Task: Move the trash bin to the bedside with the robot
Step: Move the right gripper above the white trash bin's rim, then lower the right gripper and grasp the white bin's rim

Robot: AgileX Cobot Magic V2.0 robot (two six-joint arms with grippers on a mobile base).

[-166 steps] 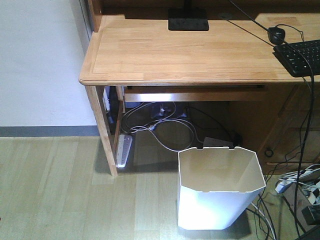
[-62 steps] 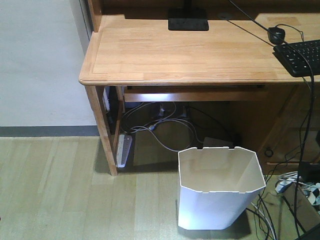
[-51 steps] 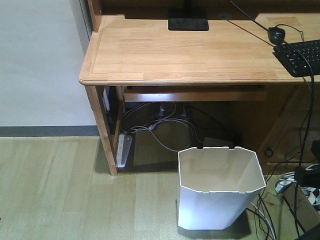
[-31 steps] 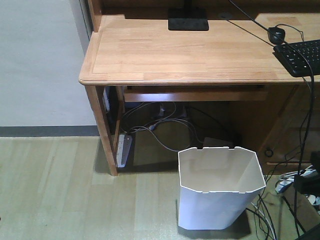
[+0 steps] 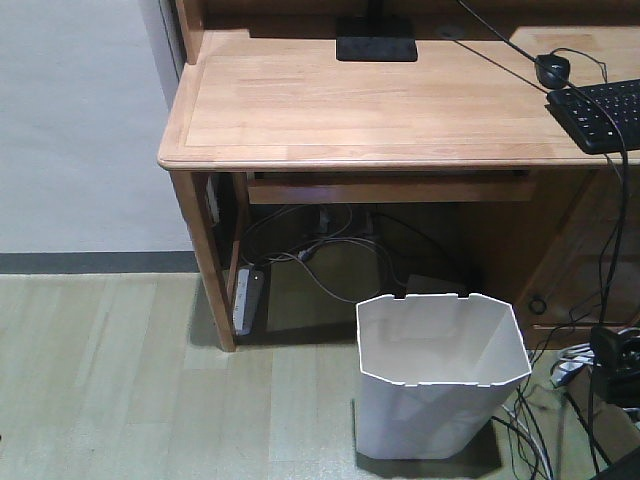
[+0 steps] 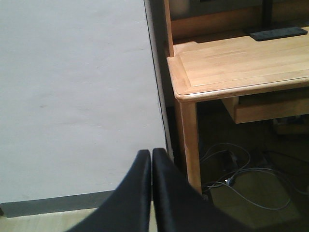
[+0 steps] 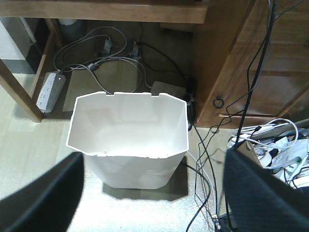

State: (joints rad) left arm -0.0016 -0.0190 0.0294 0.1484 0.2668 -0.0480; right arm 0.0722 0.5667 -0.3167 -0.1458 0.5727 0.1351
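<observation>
White tapered plastic trash bin (image 5: 432, 412) sits below the front edge of light wooden desk (image 5: 380, 110); right gripper (image 7: 154, 159) gapes wide, empty, framing it, likely for grabbing; left gripper (image 6: 150, 152) pinched together, empty.

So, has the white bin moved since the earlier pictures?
No. The bin stands in the same spot, at the same gap to the right of the desk leg.
</observation>
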